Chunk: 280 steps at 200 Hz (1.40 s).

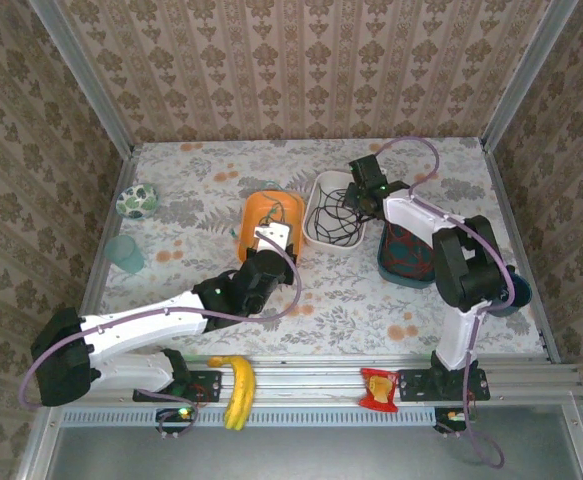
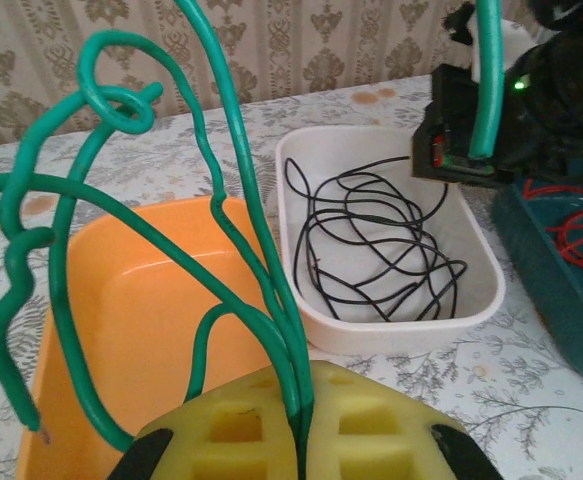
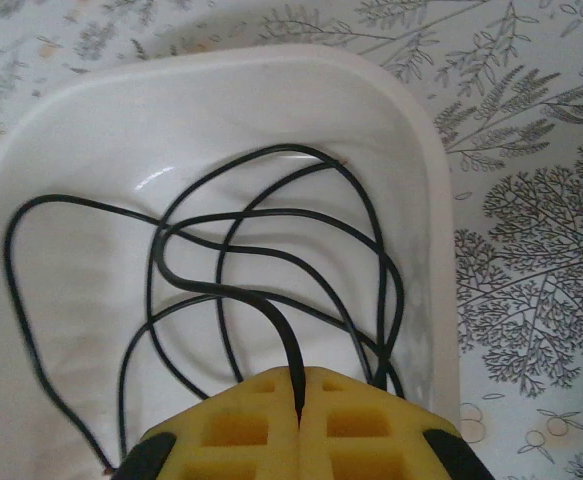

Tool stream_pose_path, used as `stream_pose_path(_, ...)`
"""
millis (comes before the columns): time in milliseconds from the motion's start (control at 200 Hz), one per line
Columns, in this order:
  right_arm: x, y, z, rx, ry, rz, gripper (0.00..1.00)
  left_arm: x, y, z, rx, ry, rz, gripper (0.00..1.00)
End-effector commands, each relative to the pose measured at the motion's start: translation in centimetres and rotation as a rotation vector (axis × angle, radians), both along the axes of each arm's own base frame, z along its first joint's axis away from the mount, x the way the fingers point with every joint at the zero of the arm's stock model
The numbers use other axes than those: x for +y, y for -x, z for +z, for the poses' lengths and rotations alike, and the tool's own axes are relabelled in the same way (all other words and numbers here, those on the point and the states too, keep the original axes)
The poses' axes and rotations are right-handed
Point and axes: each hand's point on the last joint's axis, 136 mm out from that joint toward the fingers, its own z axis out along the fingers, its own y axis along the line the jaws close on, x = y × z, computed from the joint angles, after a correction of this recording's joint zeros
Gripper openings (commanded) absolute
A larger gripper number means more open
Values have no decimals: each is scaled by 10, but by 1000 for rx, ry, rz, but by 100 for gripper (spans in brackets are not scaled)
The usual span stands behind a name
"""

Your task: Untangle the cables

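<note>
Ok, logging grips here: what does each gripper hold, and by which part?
Left gripper: green cable, pinched mid-length where several strands bunch. Right gripper: black cable, pinched on a strand rising from the white tray.

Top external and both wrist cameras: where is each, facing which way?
Top external: above and behind, looking down at the table; left arm, right arm show.
Left wrist: faces across the orange bin toward the back wall; left gripper pinches green cable.
Right wrist: looks down into the white tray; right gripper pinches black cable.
All share the white tray.
</note>
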Motion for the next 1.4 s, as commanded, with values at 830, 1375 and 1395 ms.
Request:
stream_pose_path(830,-34,95,123,-295,-15,30,70,-84,27,-49,168,-129,-415,0)
stream_pose_path(1375,-13,202,44,-14,-158,287,67,-83,37,-105,470,-460,-445,79)
stream_pose_path(1395,-12,204,42,-4,-161,295,67,-81,36,-101,466,-440,-439,80)
